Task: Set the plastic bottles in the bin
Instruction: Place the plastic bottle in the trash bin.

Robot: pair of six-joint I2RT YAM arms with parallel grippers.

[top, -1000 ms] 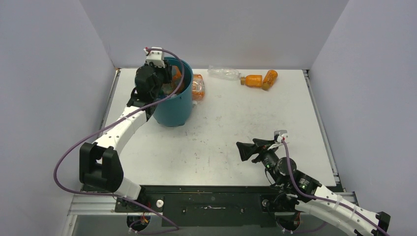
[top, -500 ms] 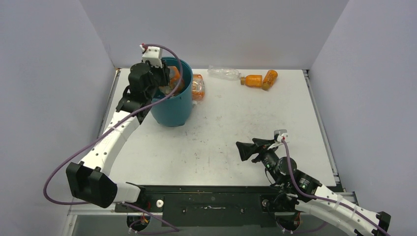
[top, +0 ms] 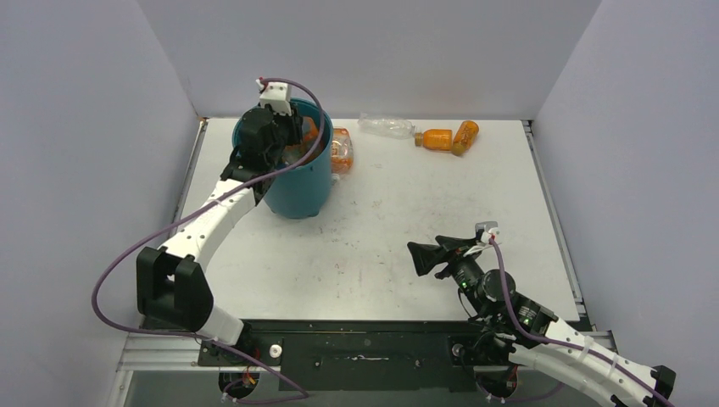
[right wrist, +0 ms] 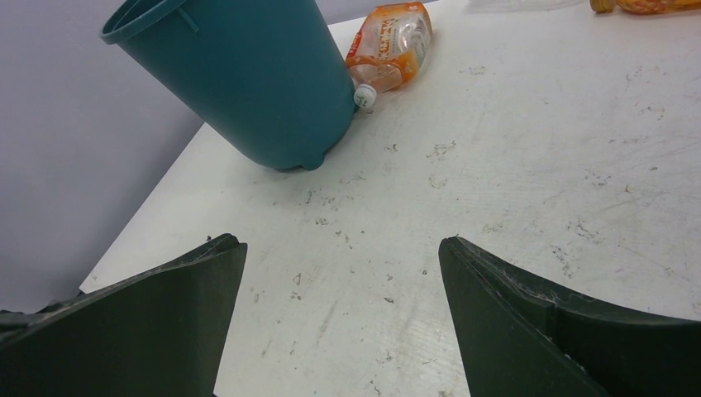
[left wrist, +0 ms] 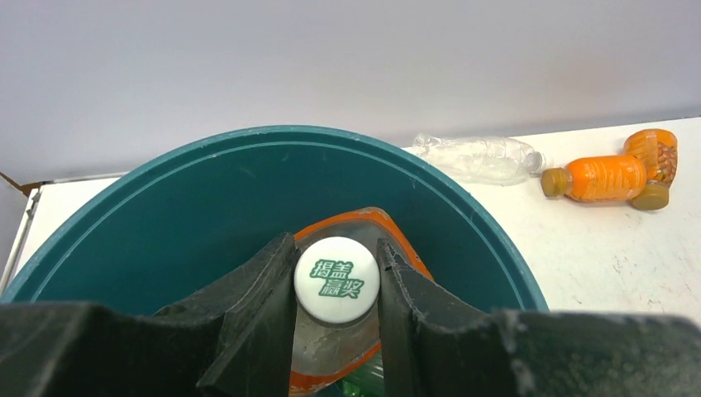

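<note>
The teal bin [top: 297, 186] stands at the back left of the table. My left gripper [top: 291, 136] hangs over its mouth. In the left wrist view it [left wrist: 335, 245] is shut on the white cap [left wrist: 337, 281] of a clear, orange-labelled bottle [left wrist: 388, 231] that hangs inside the bin [left wrist: 463, 198]. A green bottle [left wrist: 360, 385] shows below it. Another orange-labelled bottle [top: 341, 150] lies against the bin's right side. A clear bottle [top: 388, 127] and two orange bottles [top: 437, 139] [top: 465, 134] lie at the back. My right gripper [top: 421, 257] is open and empty, well above the table's front right.
Grey walls close in the table on the left, back and right. In the right wrist view the bin [right wrist: 248, 74] and the bottle beside it [right wrist: 393, 45] lie ahead of the open fingers [right wrist: 190, 314], with bare white tabletop [right wrist: 463, 165] between.
My left arm swung a little to the left and then back over the bin, still holding the bottle. The right arm has barely moved.
</note>
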